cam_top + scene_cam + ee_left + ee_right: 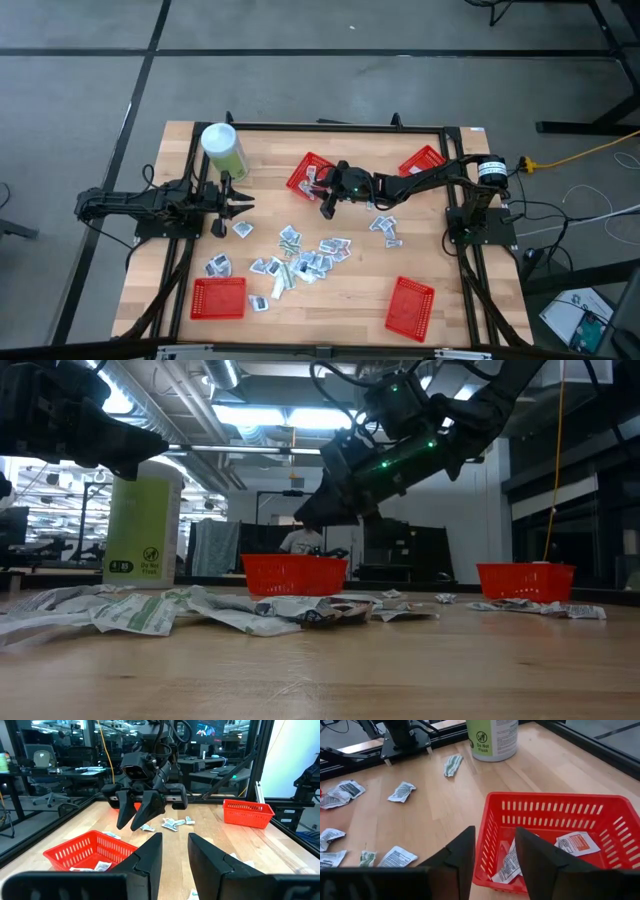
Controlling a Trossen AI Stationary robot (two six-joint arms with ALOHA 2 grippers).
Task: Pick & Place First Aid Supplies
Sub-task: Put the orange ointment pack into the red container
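The first aid packets lie scattered on the middle of the wooden table, small, flat and white-grey; they also show in the low view. A few packets lie inside the red mesh basket at the far middle. My right gripper hovers open above that basket's near rim, holding nothing. My left gripper is open and empty above the table's left side, pointing toward the right gripper.
A tall pale-green canister with a white lid stands at the far left. Three more red baskets sit at the far right, near left and near right. Black frame rails border the table.
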